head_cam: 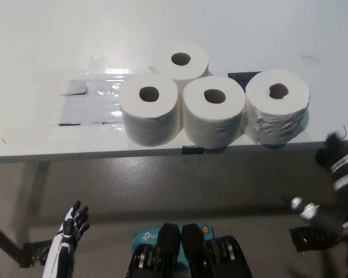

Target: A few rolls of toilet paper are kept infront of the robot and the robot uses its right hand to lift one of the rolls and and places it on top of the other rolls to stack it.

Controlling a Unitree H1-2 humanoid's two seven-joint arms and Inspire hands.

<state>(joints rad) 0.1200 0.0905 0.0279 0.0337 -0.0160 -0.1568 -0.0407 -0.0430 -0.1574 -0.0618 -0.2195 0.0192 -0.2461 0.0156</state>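
Four toilet paper rolls stand upright on a white table [35, 58], close to its near edge. Three sit in a row: the left roll [149, 110], the middle roll [214, 112] touching it, and the right roll [276, 106] just beside the middle one. The back roll [180, 61] stands behind the gap between the left and middle rolls. None is stacked on another. A clear plastic sheet [90, 95] lies flat on the table to the left of the rolls. The black right hand [336, 174] is raised above table height at the far right, blurred, holding nothing; whether its fingers are apart cannot be told. The white left hand [73, 225] rests low at the lower left, fingers spread and empty.
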